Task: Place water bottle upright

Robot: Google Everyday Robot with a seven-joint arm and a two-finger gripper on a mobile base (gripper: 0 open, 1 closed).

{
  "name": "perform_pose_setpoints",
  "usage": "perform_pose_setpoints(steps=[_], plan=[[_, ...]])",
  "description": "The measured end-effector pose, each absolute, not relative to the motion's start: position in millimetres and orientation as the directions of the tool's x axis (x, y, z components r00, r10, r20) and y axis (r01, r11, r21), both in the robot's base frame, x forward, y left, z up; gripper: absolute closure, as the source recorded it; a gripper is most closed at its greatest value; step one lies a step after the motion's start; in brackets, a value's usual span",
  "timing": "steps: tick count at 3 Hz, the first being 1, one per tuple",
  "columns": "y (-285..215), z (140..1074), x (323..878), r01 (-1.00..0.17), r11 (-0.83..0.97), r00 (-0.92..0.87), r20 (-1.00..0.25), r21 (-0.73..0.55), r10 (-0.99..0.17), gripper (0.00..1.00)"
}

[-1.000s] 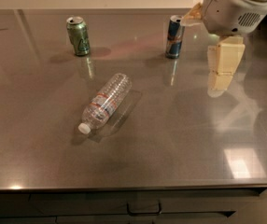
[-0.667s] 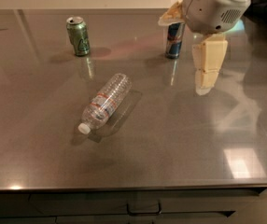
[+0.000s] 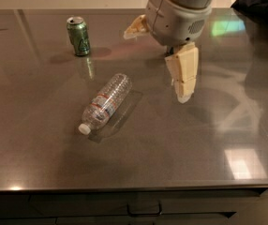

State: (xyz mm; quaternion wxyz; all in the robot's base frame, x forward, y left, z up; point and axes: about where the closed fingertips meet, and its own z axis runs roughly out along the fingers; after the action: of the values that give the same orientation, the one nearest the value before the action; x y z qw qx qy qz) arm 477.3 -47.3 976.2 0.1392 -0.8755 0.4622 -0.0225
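Observation:
The water bottle (image 3: pixel 105 102) lies on its side on the steel table (image 3: pixel 40 163), left of the middle. It is clear and ribbed with a red-white-blue label band, and its white cap (image 3: pixel 84 129) points to the front left. My gripper (image 3: pixel 155 67) hangs over the table to the right of and behind the bottle, apart from it. One cream finger (image 3: pixel 183 76) points down and the other (image 3: pixel 136 28) sticks out to the left behind it. The gripper is open and empty.
A green can (image 3: pixel 79 35) stands upright at the back left. The gripper hides the blue-silver can. The table's front edge (image 3: pixel 124 187) has drawers below it. A dark shape (image 3: pixel 260 3) sits at the back right corner.
The gripper has moved left and nearer across the table toward the bottle, and now covers the blue-silver can. The bottle and green can have not moved.

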Motion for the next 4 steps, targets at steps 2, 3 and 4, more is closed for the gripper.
perform_pose_setpoints(steps=[2,3,4], plan=[[-15,938,485,-0.717,-0.667,0.677,0.024,-0.204,-0.735,0.0],[-2,920,502,-0.69,-0.702,0.708,0.034,-0.176,-0.705,0.0],[13,903,514,-0.658,-0.737,0.745,0.01,-0.157,-0.667,0.0]])
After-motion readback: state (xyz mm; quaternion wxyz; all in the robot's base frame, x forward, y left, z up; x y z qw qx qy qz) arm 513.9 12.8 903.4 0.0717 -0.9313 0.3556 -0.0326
